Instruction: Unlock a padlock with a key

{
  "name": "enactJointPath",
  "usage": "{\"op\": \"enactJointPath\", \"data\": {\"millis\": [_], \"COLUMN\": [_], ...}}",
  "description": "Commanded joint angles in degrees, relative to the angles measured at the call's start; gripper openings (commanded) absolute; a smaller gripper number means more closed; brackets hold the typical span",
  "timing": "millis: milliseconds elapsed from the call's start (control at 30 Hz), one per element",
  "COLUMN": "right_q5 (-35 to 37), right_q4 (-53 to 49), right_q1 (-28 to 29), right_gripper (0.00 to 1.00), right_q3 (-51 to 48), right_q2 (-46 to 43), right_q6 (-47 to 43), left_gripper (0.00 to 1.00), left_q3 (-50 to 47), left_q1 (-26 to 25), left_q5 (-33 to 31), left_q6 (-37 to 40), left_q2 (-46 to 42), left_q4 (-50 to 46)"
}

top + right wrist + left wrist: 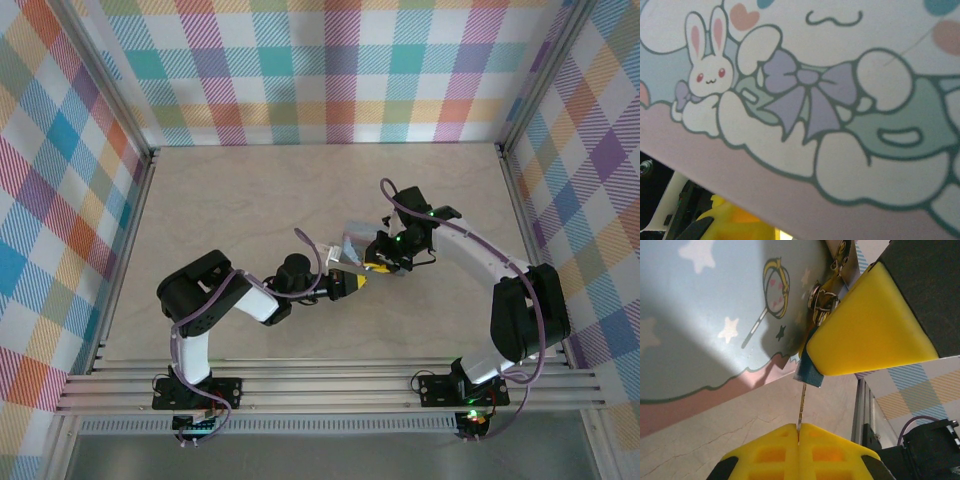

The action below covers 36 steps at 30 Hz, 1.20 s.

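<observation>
In the left wrist view my left gripper (799, 427) is shut on the key (801, 402). It is a thin pale blade seen edge-on, rising from between the yellow tips into the bottom of the padlock (809, 372). The small dark bluish padlock is tucked under a yellow finger (870, 325) of my right gripper; the other finger is hidden. It hangs by a metal clasp (822, 297) on the pale blue cartoon tin (705, 305). From above, the left gripper (352, 284) and right gripper (380, 265) meet beside the tin (350, 243).
The tin's printed side (840, 100) sits very close in the right wrist view, with a yellow gripper part (735, 225) below it. The pale tabletop (250, 200) is ringed by an aluminium frame (330, 385) and checkered walls. The frame rails stand well away from the grippers.
</observation>
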Motion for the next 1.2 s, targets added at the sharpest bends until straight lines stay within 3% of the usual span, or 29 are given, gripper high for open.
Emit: {"op": "enactJointPath", "data": {"millis": [0,400,1167], "right_q5": [-4.59,-4.76,-5.45], "right_q4": [-4.1,-4.39,-4.11], "right_q1": [0.56,0.07,0.09], "right_gripper": [0.0,0.0,0.0], "right_q3": [1.35,2.43,2.44], "right_q2": [-0.84,0.56,1.18], "right_q6": [-1.03,-1.11,-1.25], "left_gripper": [0.0,0.0,0.0], "left_q3": [-1.3,-2.89,0.65], "left_q1": [0.42,-2.02,-4.79], "left_q5": [-3.79,-9.39,-9.58], "left_q6": [4.75,16.52,19.46], "left_q2": [-4.07,-11.86,-14.95], "left_q4": [2.39,-18.21,-22.61]}}
